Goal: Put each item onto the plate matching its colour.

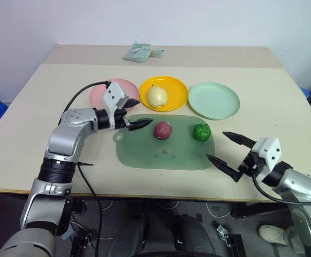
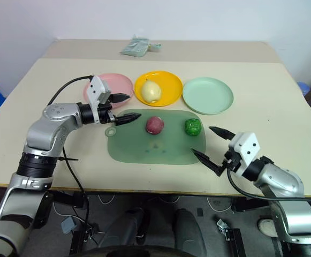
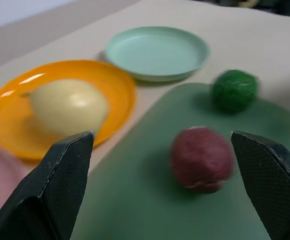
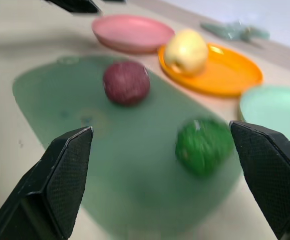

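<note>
One of three: the pale yellow pear (image 1: 157,96) sits on the yellow-orange plate (image 1: 177,92), so a single item lies on its matching colour
Two remaining: the dark red-purple ball (image 1: 162,130) and the bumpy green lump (image 1: 201,131) both rest on the translucent green tray (image 1: 144,152), apart from each other, neither on a plate
Pink plate (image 1: 99,93): bare, at the left end of the row of plates, just behind the left arm; judged to be the destination for the ball
Mint green plate (image 1: 214,100): bare, at the right end of the row, just beyond the tray's far right corner; judged to be the destination for the lump
Left gripper (image 1: 135,113): fingers spread wide and holding nothing, hovering at the tray's left edge, pointed toward the ball, which shows between its fingers in the left wrist view
Right gripper (image 1: 230,153): fingers spread wide and holding nothing, off the tray's near right corner, aimed toward the lump
Table (image 1: 283,123): a crumpled pale packet (image 1: 139,52) lies at the far edge, no part of the sorting
Stage, as judged: one placement finished, two pick-ups not yet begun
</note>
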